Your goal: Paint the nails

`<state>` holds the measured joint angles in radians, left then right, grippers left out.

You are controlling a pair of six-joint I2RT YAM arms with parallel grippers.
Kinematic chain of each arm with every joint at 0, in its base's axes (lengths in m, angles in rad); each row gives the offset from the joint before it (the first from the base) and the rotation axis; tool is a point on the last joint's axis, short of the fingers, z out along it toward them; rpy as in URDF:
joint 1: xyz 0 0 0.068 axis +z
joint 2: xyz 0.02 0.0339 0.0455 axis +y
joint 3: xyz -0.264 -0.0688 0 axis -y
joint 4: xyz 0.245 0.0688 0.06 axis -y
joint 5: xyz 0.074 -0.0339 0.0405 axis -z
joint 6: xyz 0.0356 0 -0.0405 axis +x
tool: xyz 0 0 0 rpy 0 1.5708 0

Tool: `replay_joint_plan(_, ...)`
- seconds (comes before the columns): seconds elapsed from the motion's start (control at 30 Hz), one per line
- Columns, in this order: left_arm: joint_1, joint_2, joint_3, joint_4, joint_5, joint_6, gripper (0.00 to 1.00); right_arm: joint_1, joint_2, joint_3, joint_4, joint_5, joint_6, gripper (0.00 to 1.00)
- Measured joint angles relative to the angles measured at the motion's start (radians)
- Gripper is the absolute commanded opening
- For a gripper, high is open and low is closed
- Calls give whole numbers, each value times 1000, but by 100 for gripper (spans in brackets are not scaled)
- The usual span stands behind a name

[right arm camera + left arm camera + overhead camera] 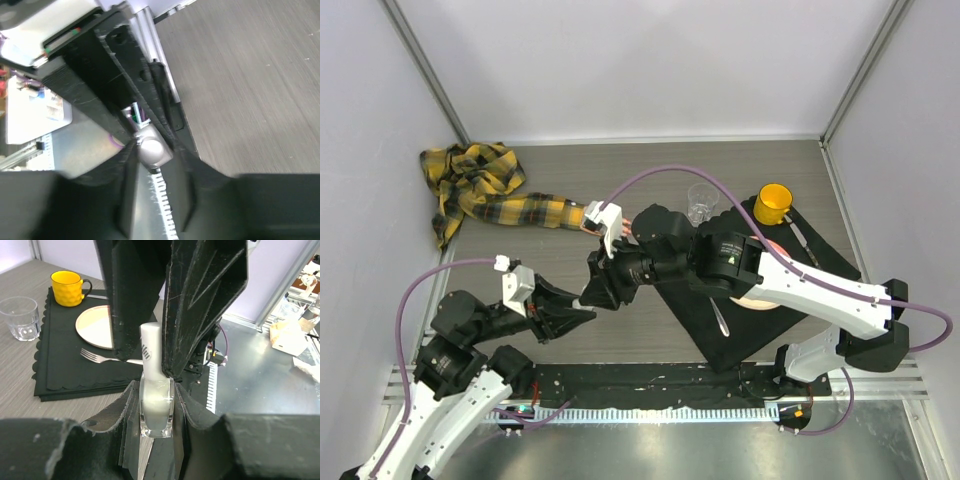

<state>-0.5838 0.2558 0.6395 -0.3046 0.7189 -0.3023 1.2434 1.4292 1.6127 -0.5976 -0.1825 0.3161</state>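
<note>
A small clear bottle [156, 402] of white polish stands upright between the fingers of my left gripper [156, 390], which is shut on it. Its white cap [151, 347] sits between the black fingers of my right gripper [149, 360], which comes down from above and is closing on the cap. The right wrist view shows the cap top [151, 149] end-on between that gripper's fingers [131, 165]. In the top view both grippers meet left of centre: left [580, 313], right [598, 293]. The plaid sleeve [490, 190] lies at the back left. The mannequin hand and its nails are partly hidden behind my right arm.
A black placemat [820, 262] on the right carries a yellow mug [773, 203], a peach plate [95, 327] and a fork [95, 356]. A clear glass [702, 203] stands beside the mat. A metal ledge [670, 440] runs along the near edge.
</note>
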Motion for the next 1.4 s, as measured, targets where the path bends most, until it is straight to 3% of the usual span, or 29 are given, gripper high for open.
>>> replay_joint_plan(0.17, 1, 5, 0, 0, -1, 0, 0, 1, 0, 0, 6, -25, -5, 5)
replay_joint_plan(0.23, 1, 5, 0, 0, -1, 0, 0, 1, 0, 0, 6, -26, -3, 0)
replay_joint_plan(0.7, 1, 18, 0, 0, -9, 0, 0, 3, -67, -16, 29, 66, -22, 0)
replay_joint_plan(1.4, 1, 18, 0, 0, -9, 0, 0, 3, -75, -25, 36, 74, -26, 0)
